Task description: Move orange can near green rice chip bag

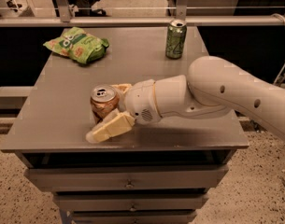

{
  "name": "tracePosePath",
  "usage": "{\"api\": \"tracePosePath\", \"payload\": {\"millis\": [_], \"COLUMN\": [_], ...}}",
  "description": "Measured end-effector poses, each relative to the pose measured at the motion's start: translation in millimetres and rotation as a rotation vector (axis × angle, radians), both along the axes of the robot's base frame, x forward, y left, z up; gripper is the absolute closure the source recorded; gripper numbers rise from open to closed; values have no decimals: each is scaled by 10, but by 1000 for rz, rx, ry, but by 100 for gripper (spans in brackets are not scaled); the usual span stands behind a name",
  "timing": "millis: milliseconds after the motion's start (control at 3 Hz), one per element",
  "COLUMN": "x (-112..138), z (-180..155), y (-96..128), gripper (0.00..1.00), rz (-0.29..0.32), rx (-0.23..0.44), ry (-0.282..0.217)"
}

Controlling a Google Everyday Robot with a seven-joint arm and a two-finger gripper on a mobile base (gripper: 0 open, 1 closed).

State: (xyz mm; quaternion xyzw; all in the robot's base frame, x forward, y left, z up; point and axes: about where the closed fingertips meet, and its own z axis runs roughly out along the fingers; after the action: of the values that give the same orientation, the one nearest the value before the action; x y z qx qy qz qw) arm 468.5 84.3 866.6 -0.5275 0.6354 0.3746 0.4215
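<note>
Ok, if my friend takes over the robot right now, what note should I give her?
Gripper: looks open, at the front left of the table, one finger on each side of the orange can.
Orange can: upright on the table, not lifted.
Green rice chip bag: lying at the back left, well apart from the can.
Done: gripper lined up around the can.
Left: close on it, carry it over, set it beside the bag. Leave the green can at the back right alone.
</note>
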Motion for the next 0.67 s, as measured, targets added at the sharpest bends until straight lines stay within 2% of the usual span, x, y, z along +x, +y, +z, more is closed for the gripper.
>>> {"api": "tracePosePath", "payload": {"millis": [333,667], "x": [6,48], "z": [58,185], "y": [90,48], "gripper": [42,65], "rz": [-6,-31], "rx": [46,78], "ry": [-2,-23]}}
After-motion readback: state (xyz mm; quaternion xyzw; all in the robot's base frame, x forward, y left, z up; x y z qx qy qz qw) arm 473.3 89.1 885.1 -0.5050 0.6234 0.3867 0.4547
